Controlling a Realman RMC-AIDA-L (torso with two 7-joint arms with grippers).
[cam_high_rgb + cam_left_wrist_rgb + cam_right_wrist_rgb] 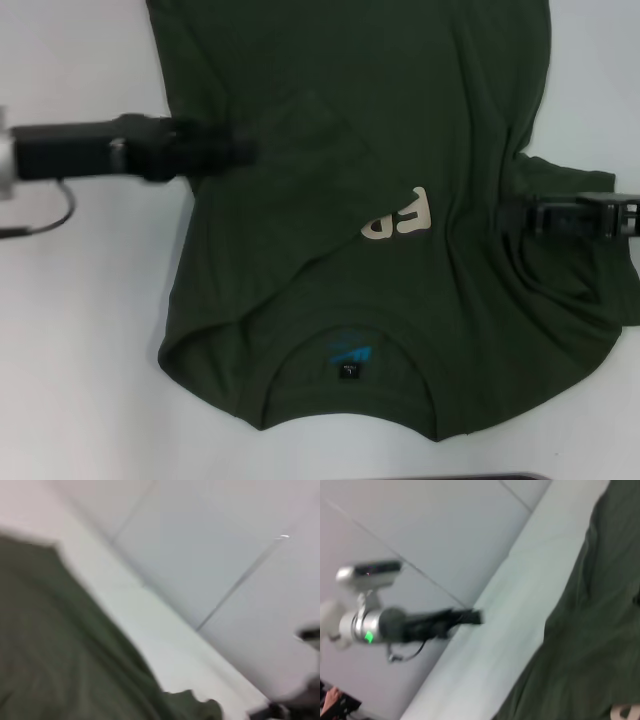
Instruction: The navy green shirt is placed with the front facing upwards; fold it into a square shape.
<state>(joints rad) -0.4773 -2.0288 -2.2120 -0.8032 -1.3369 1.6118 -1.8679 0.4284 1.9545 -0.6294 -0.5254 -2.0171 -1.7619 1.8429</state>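
My left gripper (245, 150), mid-left of head frame, over folded-in sleeve; not pinching cloth, but can't tell whether fingers parted. My right gripper (505, 217), mid-right, at other sleeve fold; same doubt. Navy green shirt (330, 300) fills centre of white table (70, 350), collar at bottom, cream lettering half covered. I judge fabric light, limp, prone to wrinkle; best pinched at hem corners or folded edges.
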